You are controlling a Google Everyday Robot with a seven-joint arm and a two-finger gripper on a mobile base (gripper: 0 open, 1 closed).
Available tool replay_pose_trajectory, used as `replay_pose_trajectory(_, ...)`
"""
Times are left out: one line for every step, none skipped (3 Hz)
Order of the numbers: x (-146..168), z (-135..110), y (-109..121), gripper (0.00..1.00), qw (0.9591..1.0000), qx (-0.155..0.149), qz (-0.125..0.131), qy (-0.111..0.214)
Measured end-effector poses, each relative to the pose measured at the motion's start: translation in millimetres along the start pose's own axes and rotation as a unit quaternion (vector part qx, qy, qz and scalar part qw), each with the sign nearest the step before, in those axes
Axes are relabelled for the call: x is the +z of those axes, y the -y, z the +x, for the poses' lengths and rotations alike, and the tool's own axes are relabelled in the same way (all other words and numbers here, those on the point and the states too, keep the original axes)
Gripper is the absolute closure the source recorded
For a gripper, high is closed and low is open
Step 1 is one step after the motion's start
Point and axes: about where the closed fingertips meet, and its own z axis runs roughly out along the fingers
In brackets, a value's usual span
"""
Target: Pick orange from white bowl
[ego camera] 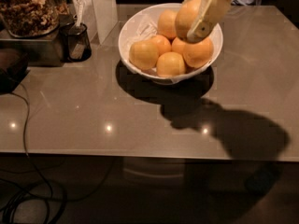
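The white bowl (135, 27) stands at the back middle of the grey table and holds several oranges. My gripper (198, 20) comes down from the top edge over the bowl's right side. It is shut on one orange (188, 17), held between a cream finger (209, 14) in front and one hidden behind. The held orange sits raised above the other oranges (144, 54) in the bowl.
A clear jar of brown nuts (27, 9) stands on a dark stand at the back left, beside a small black mesh cup (77, 42). A white box (100, 8) stands behind them. Black cables (28, 190) hang off the table's left front.
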Motion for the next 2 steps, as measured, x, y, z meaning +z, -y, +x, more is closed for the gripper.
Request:
replay_pose_trajectory(-59.4, 0.4, -37.0, 1.00, 0.9965, 0.035, 0.075, 0.017)
replay_pose_trajectory(-69.7, 35.4, -52.6, 1.00, 0.9934, 0.069, 0.091, -0.002)
